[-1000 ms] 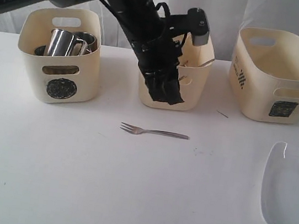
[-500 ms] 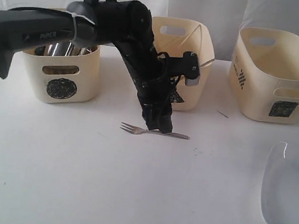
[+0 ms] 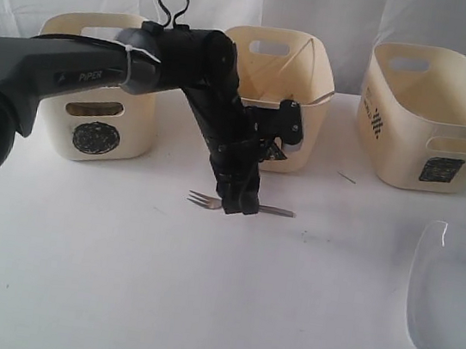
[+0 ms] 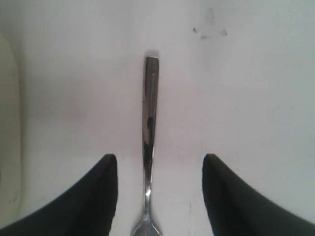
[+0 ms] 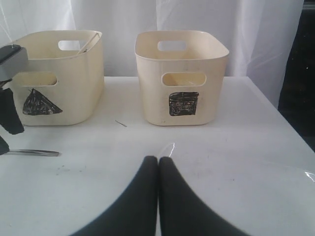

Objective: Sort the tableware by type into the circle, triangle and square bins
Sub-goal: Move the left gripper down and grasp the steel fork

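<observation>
cutlery is the step in hand, with the steel fork about to be picked up. at the far left of the exterior view stands the circle bin [image 3: 57, 128], partly hidden behind the left arm. that arm slants down to the white table [image 3: 114, 279], and the left gripper [image 3: 240, 202] sits low over the steel fork [image 4: 149, 113], which lies flat in front of the middle tub. the left wrist view shows its fingers [image 4: 93, 196] spread wide, one on each side of the handle near the tines, gripping nothing and apart from the metal.

just behind is the triangle bin [image 5: 59, 54], where a thin stick [image 5: 87, 43], perhaps a chopstick, leans inside. that suggests the fork belongs there. further right stands the wider square bin [image 3: 433, 107], and near the table's right edge lies the clear plate [image 3: 458, 302], not yet sorted. the right gripper [image 5: 158, 162] hangs above the table with its fingers pressed together and nothing visible between them.

the next move calls for settling the last bit lower and pinching the thin, slippery handle squarely, then lifting it over the triangle bin's rim.
</observation>
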Tool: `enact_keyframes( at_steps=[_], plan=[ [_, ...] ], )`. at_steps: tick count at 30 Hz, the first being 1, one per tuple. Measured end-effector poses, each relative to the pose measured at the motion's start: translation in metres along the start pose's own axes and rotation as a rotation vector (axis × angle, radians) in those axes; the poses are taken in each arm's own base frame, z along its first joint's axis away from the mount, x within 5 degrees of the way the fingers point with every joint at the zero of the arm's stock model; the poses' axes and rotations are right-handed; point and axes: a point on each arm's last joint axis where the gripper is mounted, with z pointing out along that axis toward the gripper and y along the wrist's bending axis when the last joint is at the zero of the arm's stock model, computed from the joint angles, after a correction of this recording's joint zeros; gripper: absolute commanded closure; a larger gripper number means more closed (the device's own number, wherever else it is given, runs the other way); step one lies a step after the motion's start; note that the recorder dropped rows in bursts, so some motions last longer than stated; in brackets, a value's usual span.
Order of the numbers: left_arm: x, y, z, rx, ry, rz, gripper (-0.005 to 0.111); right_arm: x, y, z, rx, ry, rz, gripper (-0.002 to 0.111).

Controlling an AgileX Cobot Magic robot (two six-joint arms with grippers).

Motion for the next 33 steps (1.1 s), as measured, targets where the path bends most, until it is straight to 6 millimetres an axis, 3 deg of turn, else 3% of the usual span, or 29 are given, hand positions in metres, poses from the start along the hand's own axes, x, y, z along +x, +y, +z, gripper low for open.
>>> enact_keyframes(
  at_steps=[12, 21, 28, 33],
  plan=[
    [0.001, 0.004, 0.000, -0.039, 0.009, 0.017, 0.050, 0.000, 0.000, 0.000, 0.000, 0.000, 0.000, 0.108],
    [0.009, 0.004, 0.020, -0.013, 0.040, 0.011, 0.050, 0.000, 0.000, 0.000, 0.000, 0.000, 0.000, 0.108],
    [0.011, 0.004, 0.025, -0.009, 0.046, 0.009, 0.050, 0.000, 0.000, 0.000, 0.000, 0.000, 0.000, 0.108],
    [0.012, 0.003, 0.028, 0.000, 0.043, 0.003, 0.061, 0.000, 0.000, 0.000, 0.000, 0.000, 0.000, 0.108]
  ],
)
